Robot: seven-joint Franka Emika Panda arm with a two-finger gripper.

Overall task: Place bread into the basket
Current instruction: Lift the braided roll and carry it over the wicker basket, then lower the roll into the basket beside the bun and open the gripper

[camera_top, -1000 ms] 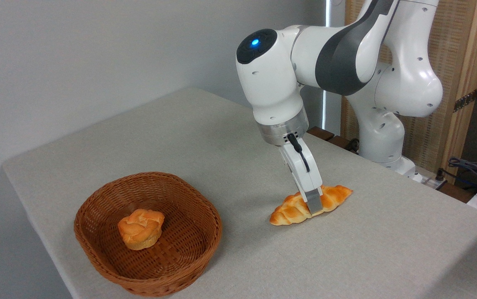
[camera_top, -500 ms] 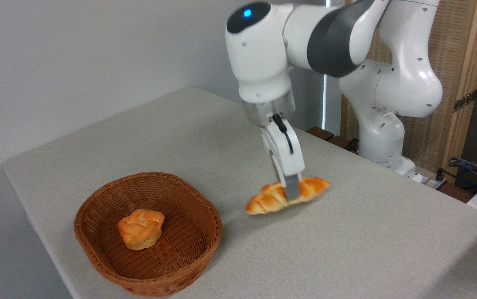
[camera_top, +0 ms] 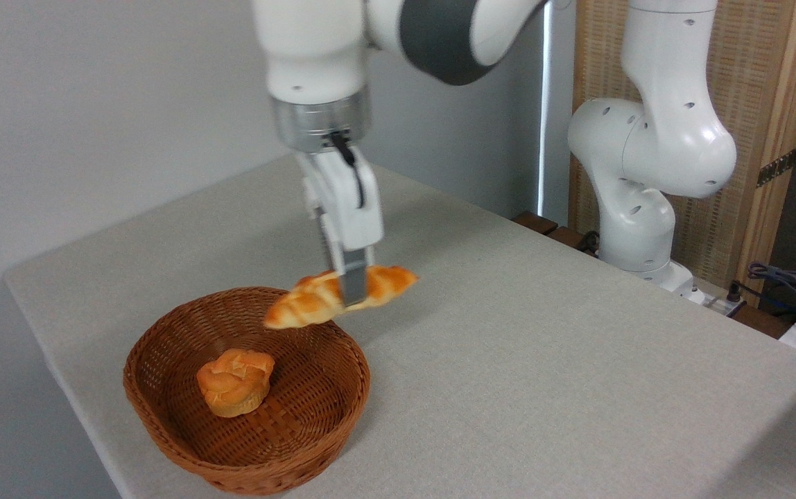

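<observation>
the robot's white two-finger gripper (camera_top: pixel 351 294) was clamped across the middle of the long braided golden-orange bread loaf (camera_top: pixel 340 296), pinching it at its balance point so it hung nearly level. the loaf was in the air over the far rim of the oval brown woven wicker basket (camera_top: pixel 179 438), clear of the small round puffy bun (camera_top: pixel 235 382) inside, not yet lowered onto the gray table (camera_top: pixel 543 360).

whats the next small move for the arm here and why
Probably carry a little further left, then lower. The gripper is shut on the bread, held in the air over the far right rim of the basket, with one end outside it. The bun sits left of centre, leaving room on the right.
</observation>
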